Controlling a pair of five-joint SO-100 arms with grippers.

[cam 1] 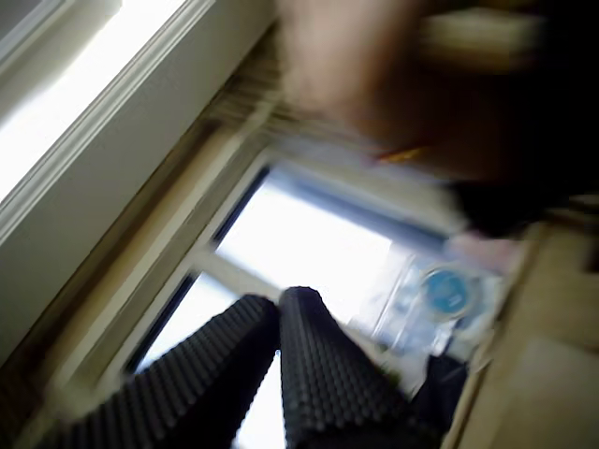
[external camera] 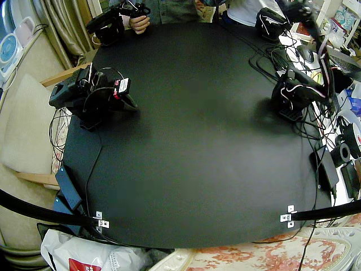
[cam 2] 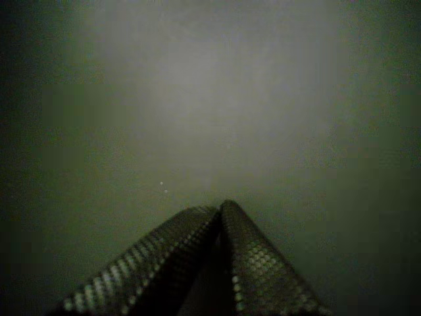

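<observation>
Lying well apart across the bench (external camera: 197, 147), the left gripper (external camera: 281, 95) and right gripper (external camera: 130, 103) were seen pressed together, empty.

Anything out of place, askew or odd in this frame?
Nothing is spilled or damaged on the round black table. The right arm is raised and the left arm sits folded at its edge. One oddity: a wrist view is blurred and looks up at a bright window past its shut gripper, while the other gripper, also shut, faces the table.

Fisheye warp at edges; window (cam 1: 309, 253) glare w/ blur; tabletop (cam 2: 210, 99) dim, grainy.
</observation>
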